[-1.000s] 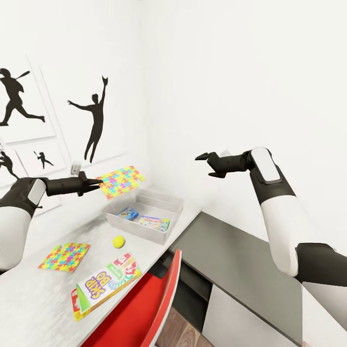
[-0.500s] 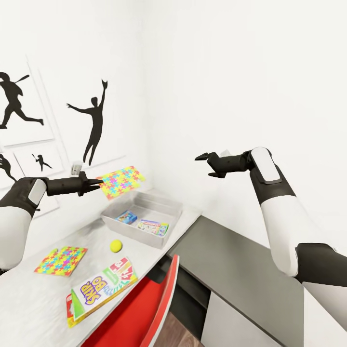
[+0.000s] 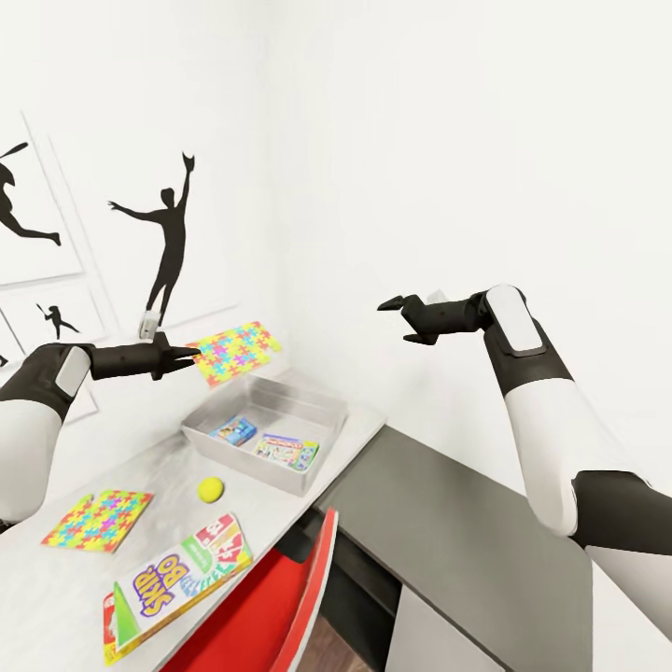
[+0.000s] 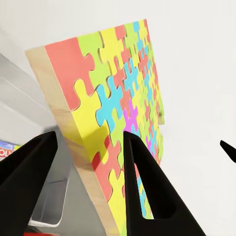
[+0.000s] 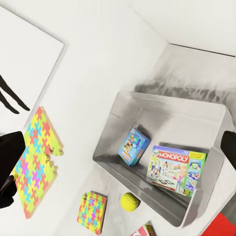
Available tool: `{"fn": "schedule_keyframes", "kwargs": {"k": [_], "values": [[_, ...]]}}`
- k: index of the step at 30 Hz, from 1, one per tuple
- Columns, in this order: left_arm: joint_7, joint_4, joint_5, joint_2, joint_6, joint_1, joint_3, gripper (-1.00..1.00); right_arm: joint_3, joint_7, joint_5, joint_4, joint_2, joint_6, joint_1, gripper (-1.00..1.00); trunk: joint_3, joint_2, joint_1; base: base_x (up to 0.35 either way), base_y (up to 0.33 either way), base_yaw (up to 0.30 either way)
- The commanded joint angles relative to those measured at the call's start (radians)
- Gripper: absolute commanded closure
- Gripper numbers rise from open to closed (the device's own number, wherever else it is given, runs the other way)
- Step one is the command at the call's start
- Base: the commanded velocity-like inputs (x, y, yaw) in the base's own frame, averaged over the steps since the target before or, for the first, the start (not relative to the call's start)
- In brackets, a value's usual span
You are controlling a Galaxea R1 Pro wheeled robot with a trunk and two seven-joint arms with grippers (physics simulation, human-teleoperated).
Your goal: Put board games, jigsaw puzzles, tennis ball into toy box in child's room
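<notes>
White-walled child's room, silhouette prints on wall, grey table (image 3: 56, 588) in corner

Left gripper (image 3: 182, 356) clamped on jigsaw puzzle (image 3: 233, 352), held in air above far-left rim of toy box (image 3: 322, 420); right gripper (image 3: 399, 312) spread wide, holding nothing

To do well: carry puzzle over box middle, level it, lower before releasing so it clears rim

Count: two board games in box, one Skip-Bo game (image 3: 173, 583) on table; one puzzle held, one puzzle (image 3: 95, 518) on table; one tennis ball (image 3: 210, 489) near box
</notes>
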Motion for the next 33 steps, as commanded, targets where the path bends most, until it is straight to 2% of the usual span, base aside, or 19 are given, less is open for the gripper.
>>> {"fn": "schedule_keyframes", "kwargs": {"k": [1, 33], "values": [[0.001, 0.001, 0.002, 0.000, 0.005, -0.001, 0.003, 1.00, 0.000, -0.011, -0.010, -0.001, 0.000, 0.002, -0.001, -1.00, -0.002, -0.002, 0.001, 0.071, -0.001, 0.000], [0.001, 0.001, 0.002, -0.011, 0.004, -0.001, 0.001, 1.00, -0.002, -0.011, -0.008, -0.001, -0.002, 0.002, -0.003, -1.00, -0.002, -0.002, 0.001, 0.025, 0.010, 0.000]]}}
